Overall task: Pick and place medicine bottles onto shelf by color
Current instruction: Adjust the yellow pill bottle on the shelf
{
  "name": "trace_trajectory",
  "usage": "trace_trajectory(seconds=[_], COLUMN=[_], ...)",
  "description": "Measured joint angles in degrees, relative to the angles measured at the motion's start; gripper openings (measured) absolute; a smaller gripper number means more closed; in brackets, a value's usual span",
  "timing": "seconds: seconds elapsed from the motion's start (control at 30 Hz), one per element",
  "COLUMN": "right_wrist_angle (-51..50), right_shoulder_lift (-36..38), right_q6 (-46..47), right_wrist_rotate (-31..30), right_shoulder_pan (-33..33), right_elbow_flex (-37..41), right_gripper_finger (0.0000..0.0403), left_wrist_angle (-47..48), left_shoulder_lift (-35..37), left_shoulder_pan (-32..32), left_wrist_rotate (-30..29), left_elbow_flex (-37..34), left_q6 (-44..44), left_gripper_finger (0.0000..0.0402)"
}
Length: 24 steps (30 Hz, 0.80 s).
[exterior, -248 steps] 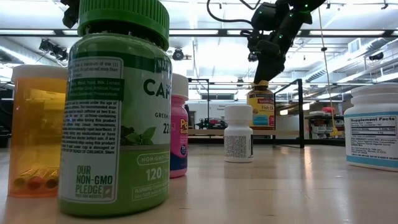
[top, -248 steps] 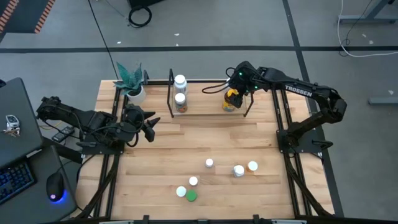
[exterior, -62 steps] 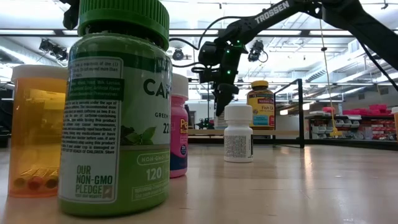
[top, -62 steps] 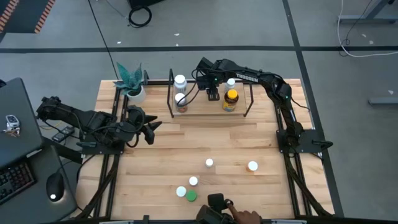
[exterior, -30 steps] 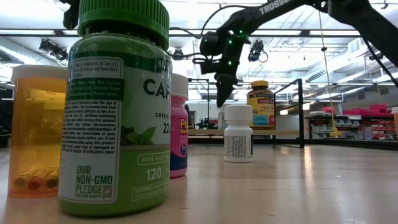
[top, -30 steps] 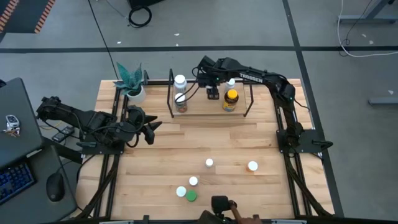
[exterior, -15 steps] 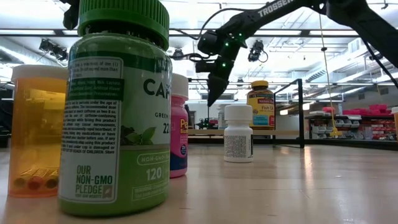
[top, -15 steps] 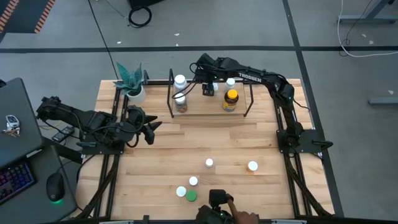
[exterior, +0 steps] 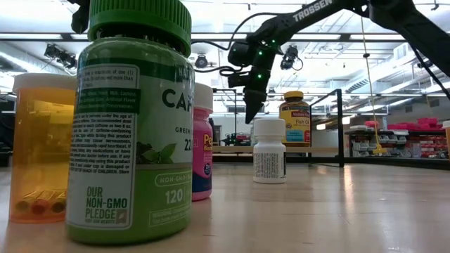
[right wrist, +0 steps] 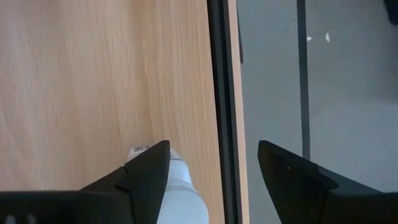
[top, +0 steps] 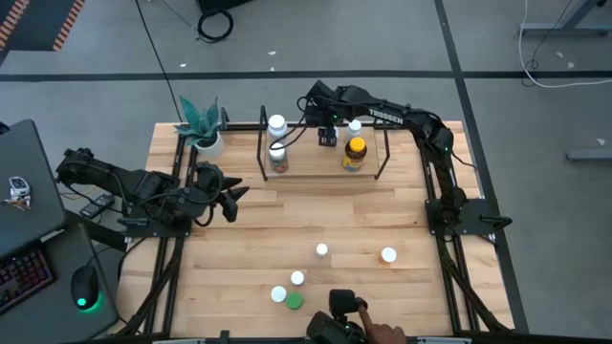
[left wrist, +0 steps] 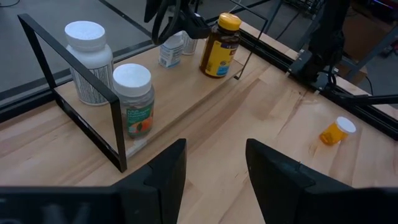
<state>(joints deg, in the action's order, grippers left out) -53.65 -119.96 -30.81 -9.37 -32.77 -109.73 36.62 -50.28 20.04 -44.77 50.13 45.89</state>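
The shelf [top: 312, 168] stands at the table's far edge. At its left end are two white-capped bottles [top: 277, 124] [top: 276, 151]. Toward its right end are a small white bottle [top: 355, 125] and an amber bottle with a yellow cap [top: 354, 153]. My right gripper [top: 328, 138] hangs open over the shelf's middle, beside the small white bottle [right wrist: 179, 186], with nothing between its fingers [right wrist: 212, 146]. Several loose bottles stand near the table's front: white-capped ones [top: 321, 250] [top: 297, 278], a green-capped one [top: 294, 301] and an orange one [top: 388, 255]. My left gripper [top: 229, 196] waits open at the table's left.
A potted plant [top: 204, 129] stands at the far left corner. A person's hand [top: 356, 320] with a dark object reaches in at the near edge. In the low view a green bottle [exterior: 133, 119], an orange vial [exterior: 39, 147] and a pink bottle [exterior: 202, 140] stand close.
My right gripper has swung a little toward the table's left over the shelf and back again, staying above the bottles. The person's hand at the near edge has shifted slightly.
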Motion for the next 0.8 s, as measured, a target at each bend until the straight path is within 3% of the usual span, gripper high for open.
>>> trace_trajectory(seconds=[0.5,0.8], right_wrist_angle=[-0.13,-5.17], right_shoulder_lift=[0.65,3.52], right_q6=[0.0,0.83], right_wrist_rotate=[-1.66,1.45], right_shoulder_pan=[1.19,6.01], right_elbow_flex=[0.0,-0.02], right_gripper_finger=[0.0251,0.0251], left_wrist_angle=[0.0,0.0], left_shoulder_lift=[0.0,0.0], left_shoulder_pan=[0.01,0.01], left_wrist_rotate=[0.0,0.0], left_elbow_flex=[0.0,0.0], left_q6=[0.02,0.04], left_gripper_finger=[0.0174,0.0174])
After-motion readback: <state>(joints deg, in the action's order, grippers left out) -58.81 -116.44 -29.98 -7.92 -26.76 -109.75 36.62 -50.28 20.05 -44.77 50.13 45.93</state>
